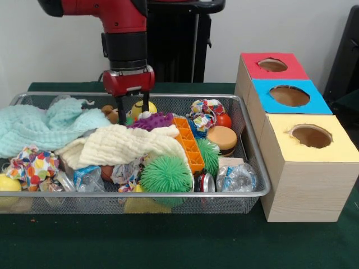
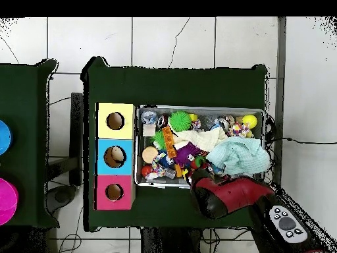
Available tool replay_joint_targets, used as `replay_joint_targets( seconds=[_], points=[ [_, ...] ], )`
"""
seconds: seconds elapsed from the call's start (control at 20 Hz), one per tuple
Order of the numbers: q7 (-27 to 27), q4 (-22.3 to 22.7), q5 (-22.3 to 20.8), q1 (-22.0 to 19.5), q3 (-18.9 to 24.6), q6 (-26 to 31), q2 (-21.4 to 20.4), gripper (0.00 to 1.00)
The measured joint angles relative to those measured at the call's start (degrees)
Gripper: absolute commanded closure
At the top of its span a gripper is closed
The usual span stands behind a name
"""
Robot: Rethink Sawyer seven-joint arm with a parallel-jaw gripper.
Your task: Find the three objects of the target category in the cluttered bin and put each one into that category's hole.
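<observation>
Front view: cloths over toys

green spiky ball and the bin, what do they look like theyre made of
Green spiky ball: probably soft rubber, matte, judging by its dense thin bristles. Bin: metal wire mesh, silvery, slightly shiny; the fine grid lets the contents show through its front wall.

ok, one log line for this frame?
gripper: open, lowered into bin far side, just behind purple spiky toy | holding: nothing | holes red/blue/yellow: no object visibly entering
</observation>
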Motion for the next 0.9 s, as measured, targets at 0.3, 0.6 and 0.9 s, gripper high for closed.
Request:
replay_joint_targets(
  seconds=[0.3, 0.6, 0.9],
  points=[
    [0.0, -2.1, 0.0, 6.2, -7.1, -6.9, 1.7, 0.0],
    [0.0, -2.4, 0.0, 5.8, -8.4, -7.8, 1.4, 0.0],
    [0.0, -0.7, 0.0, -3.1, -3.4, -6.0, -1.3, 0.0]
  ],
)
